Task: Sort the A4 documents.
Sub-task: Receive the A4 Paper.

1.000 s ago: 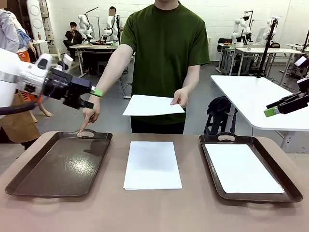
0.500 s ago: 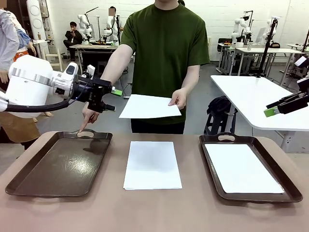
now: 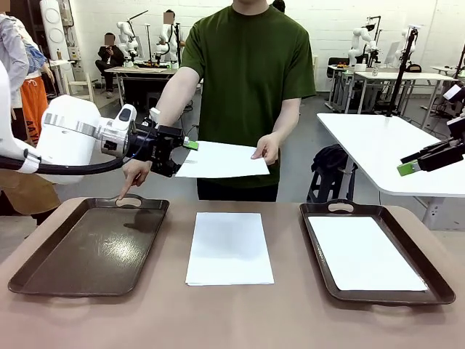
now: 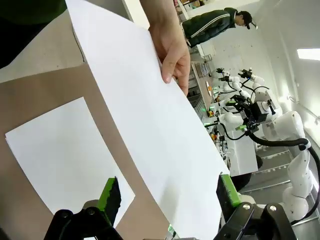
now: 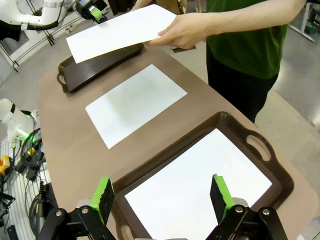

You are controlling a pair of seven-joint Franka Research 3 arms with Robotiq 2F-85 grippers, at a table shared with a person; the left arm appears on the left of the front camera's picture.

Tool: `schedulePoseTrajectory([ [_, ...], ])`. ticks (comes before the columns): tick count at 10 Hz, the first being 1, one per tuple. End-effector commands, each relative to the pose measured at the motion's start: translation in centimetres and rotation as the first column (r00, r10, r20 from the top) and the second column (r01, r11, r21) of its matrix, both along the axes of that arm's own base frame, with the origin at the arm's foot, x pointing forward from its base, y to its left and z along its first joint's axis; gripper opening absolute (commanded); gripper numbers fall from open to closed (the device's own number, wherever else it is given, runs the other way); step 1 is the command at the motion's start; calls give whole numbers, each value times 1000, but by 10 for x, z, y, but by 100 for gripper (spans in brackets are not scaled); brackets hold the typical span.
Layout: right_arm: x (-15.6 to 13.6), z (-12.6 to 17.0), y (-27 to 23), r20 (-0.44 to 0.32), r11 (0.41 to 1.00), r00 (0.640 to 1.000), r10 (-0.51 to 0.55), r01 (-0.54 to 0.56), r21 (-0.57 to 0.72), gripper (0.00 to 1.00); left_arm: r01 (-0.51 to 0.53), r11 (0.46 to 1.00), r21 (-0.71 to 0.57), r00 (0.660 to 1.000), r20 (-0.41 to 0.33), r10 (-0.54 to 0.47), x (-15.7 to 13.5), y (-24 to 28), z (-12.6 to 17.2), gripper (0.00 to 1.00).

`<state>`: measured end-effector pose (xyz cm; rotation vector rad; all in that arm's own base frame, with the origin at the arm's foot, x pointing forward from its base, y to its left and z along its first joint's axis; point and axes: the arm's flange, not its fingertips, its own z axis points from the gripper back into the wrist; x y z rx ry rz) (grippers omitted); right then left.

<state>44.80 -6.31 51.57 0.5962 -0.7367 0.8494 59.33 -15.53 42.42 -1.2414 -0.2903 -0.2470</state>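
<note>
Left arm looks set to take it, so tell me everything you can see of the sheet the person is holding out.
The held sheet is plain white, blank, thin paper, a single leaf, nearly level in the air at the far side of the table. The person's hand pinches one end; the other end lies between the open fingers of the left gripper, contact unclear.

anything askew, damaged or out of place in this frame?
Nothing damaged or spilled. The middle stack lies square on the bare table, and the tray sheet lies flat in the right tray. The held sheet is off the table, level in the person's hand, its edge at the open left gripper.
</note>
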Motion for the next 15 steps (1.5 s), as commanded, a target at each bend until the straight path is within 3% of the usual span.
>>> schedulePoseTrajectory([
  [1, 1, 0, 1, 6, 1000, 1000, -7, 7, -7, 100, 40, 999, -20, 998, -45, -41, 18, -8, 1, 100],
  [5, 1, 0, 1, 6, 1000, 1000, -7, 7, -7, 100, 71, 997, -39, 991, -110, -74, 37, -11, -3, 100],
  [9, 1, 0, 1, 6, 1000, 1000, -7, 7, -7, 100, 82, 996, -27, 963, -257, -86, 39, -5, -6, 100],
  [11, 1, 0, 1, 6, 1000, 1000, -7, 7, -7, 100, 95, 988, -119, 964, -237, -121, 38, -9, -8, 100],
  [12, 1, 0, 1, 6, 1000, 1000, -7, 7, -7, 100, 90, 982, -165, 969, -212, -125, 36, -11, -9, 82],
  [13, 1, 0, 1, 6, 1000, 1000, -7, 7, -7, 100, 93, 979, -182, 967, -217, -132, 36, -13, -11, 80],
  [14, 1, 0, 1, 6, 1000, 1000, -7, 7, -7, 100, 85, 981, -174, 965, -230, -124, 36, -13, -14, 62],
  [15, 1, 0, 1, 6, 1000, 1000, -7, 7, -7, 100, 74, 983, -165, 965, -236, -113, 37, -11, -15, 60],
])
